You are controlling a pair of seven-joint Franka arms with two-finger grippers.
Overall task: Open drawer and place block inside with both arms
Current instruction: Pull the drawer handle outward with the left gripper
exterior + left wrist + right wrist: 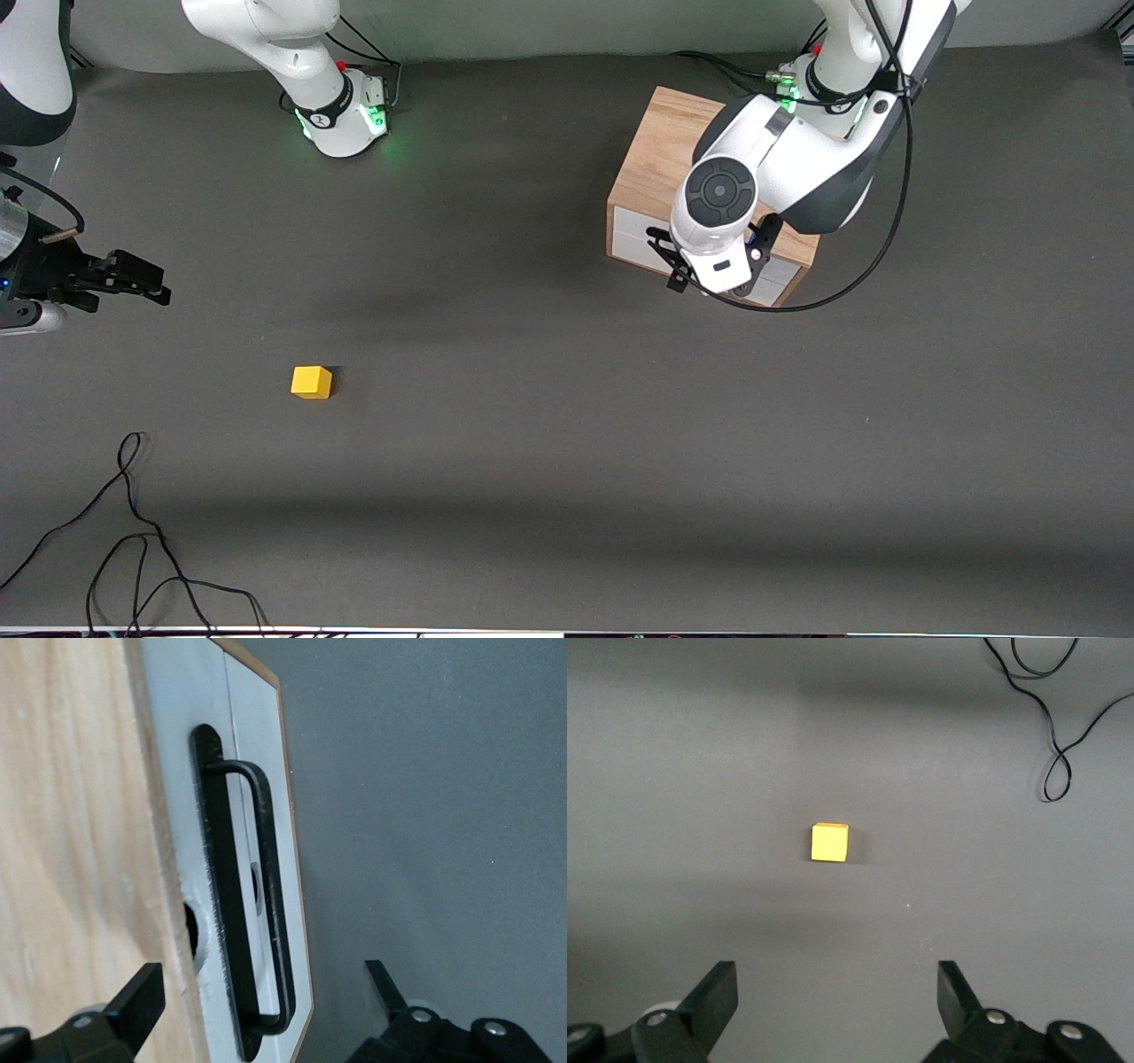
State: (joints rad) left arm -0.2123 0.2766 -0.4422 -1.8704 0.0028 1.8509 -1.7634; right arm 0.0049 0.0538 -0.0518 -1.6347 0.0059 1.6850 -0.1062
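Observation:
The oak-grain wooden box (pixel 660 151) stands near the left arm's base, and its white drawer front (pixel 631 239) looks shut. My left gripper (pixel 714 283) hangs over that front edge, open. In the left wrist view its fingers (pixel 137 999) stand wide apart on either side of the black bar handle (pixel 266 868), one over the box top (pixel 71 833), touching nothing. The yellow block (pixel 312 382) lies on the mat toward the right arm's end. My right gripper (pixel 152 282) is open and empty up above the mat; its wrist view shows the block (pixel 830 842) ahead of the open gripper (pixel 833 992).
Loose black cables (pixel 133 532) lie on the grey mat near the front camera at the right arm's end and also show in the right wrist view (pixel 1059 726). The arm bases (pixel 345 111) glow green along the table's edge.

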